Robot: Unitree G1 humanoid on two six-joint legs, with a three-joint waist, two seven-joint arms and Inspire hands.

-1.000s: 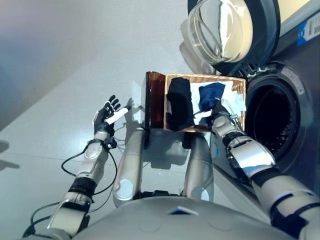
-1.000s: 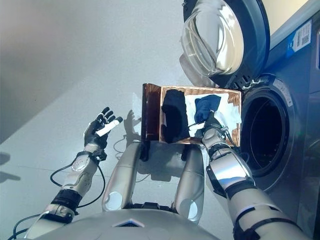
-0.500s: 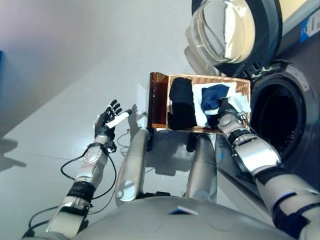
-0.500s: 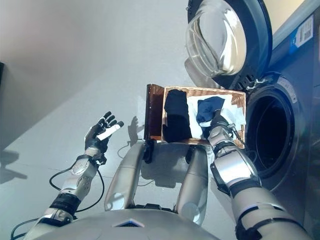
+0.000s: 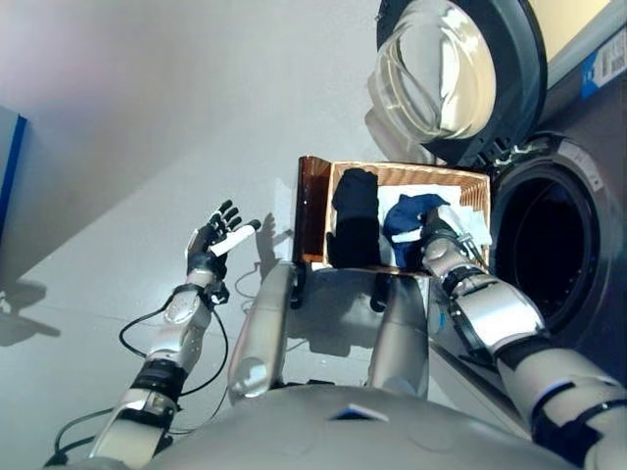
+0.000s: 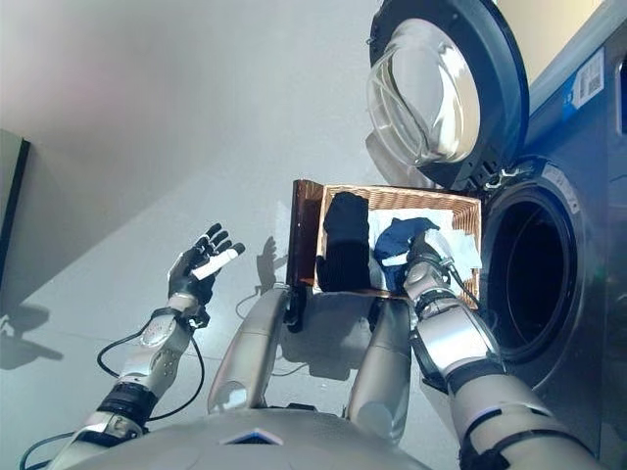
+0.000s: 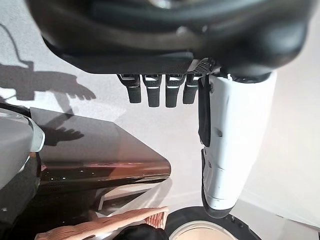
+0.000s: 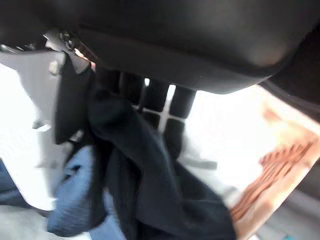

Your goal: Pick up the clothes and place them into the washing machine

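A shallow wicker basket [image 5: 411, 174] rests on a dark brown box [image 5: 312, 211] beside the washing machine's open drum [image 5: 539, 255]. In it lie a black garment [image 5: 355, 217], a navy blue garment [image 5: 409, 213] and white cloth [image 5: 472, 223]. My right hand [image 5: 431, 240] is in the basket, its fingers curled round the navy garment [image 8: 150, 185] and bunching it up. My left hand [image 5: 214, 240] is held out over the floor to the left of the box, open and empty, and also shows in its wrist view [image 7: 165, 90].
The machine's round glass door [image 5: 451, 69] stands swung open above the basket. The machine's grey front [image 6: 588, 196] runs along the right. A blue-edged panel [image 5: 10, 166] stands at the far left. Pale grey floor [image 5: 147, 117] spreads to the left of the box.
The whole view has shifted, so the camera moved. My right hand has stayed at the navy garment, which now looks more bunched up against it. My left hand is still held open.
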